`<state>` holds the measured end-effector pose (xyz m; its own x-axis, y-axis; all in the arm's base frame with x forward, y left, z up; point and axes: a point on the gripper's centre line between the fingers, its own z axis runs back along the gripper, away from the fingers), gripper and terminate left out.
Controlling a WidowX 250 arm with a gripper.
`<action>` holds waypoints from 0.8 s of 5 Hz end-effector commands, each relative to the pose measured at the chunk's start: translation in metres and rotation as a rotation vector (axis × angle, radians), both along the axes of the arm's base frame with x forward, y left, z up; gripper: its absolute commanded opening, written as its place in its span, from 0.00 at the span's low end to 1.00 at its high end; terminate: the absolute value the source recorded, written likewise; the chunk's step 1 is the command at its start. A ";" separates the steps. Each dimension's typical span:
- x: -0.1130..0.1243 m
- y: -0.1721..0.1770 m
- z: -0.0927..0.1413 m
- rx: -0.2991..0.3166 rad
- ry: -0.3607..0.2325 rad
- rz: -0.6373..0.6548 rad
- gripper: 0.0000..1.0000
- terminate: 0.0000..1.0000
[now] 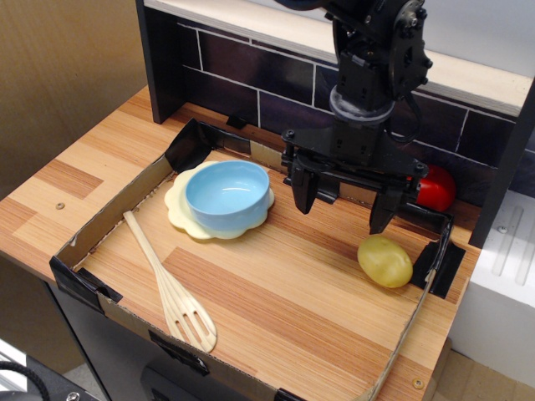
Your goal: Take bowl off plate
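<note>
The light-blue bowl [227,195] sits upright on the pale cream-yellow scalloped plate [185,215], at the back left of the cardboard-walled tray. My gripper [344,209] hangs to the right of the bowl, above the wooden surface, with its two black fingers [303,192] spread wide apart. It is open and empty, and a gap separates it from the bowl.
A wooden slotted spatula [167,288] lies at the front left. A yellow egg-shaped object [384,261] lies at the right by the tray wall [422,292]. A red object [436,189] sits behind the gripper. A dark tiled back wall [251,79] stands behind.
</note>
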<state>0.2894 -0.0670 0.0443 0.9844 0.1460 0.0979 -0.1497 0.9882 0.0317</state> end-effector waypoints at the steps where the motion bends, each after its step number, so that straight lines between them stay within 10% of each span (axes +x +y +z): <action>1: 0.000 0.000 0.000 0.000 0.000 0.000 1.00 0.00; 4: 0.005 0.051 0.026 0.007 -0.018 -0.061 1.00 0.00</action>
<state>0.2864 -0.0155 0.0558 0.9945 0.0822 0.0656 -0.0850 0.9955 0.0419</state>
